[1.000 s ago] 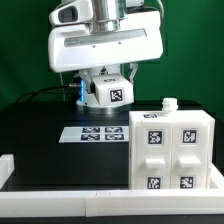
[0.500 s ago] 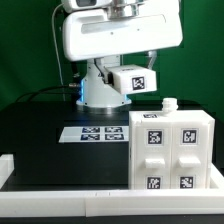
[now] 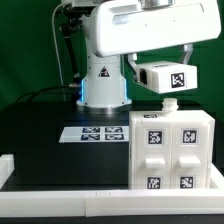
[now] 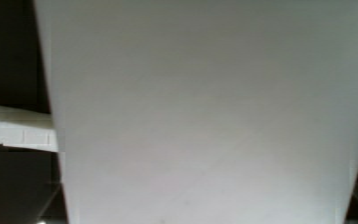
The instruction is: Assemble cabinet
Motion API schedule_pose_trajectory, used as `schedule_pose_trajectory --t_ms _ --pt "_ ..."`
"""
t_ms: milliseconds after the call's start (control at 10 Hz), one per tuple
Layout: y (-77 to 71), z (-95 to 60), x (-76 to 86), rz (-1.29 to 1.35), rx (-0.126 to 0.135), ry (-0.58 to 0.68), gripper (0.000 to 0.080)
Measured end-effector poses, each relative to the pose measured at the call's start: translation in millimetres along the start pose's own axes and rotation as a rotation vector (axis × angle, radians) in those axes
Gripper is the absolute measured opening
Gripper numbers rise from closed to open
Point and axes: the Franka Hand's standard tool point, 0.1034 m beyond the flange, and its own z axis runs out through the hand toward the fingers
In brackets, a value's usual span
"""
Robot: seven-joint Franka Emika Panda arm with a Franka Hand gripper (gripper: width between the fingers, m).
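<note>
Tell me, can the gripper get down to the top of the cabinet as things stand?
Probably not. The gripper seems to hang above the cabinet, with the cabinet's white post between. And it is shut on a block, which would touch first.

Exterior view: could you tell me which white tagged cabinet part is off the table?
The small block, aloft under the arm; the large cabinet body stands on the table.

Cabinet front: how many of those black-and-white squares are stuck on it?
4. On the cabinet front: two upper squares and two lower squares. A fifth square sits at its top edge; the lifted white piece carries another. Other faces are hidden.
</note>
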Motion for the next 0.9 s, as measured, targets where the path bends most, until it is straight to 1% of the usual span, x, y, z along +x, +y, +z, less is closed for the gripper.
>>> schedule_pose_trajectory --t_ms 200,300,600,900 --pt "-0.1 1.7 -0.5 0.000 0.001 -0.003 0.0556" --pt "-0.4 5.5 -0.2 -0.008 0.003 -0.007 0.0556" --pt "-2.4 15.7 17.3 -0.022 0.011 0.000 0.0556" --pt "-3.2 18.6 21.1 -0.031 0.009 0.013 0.0556"
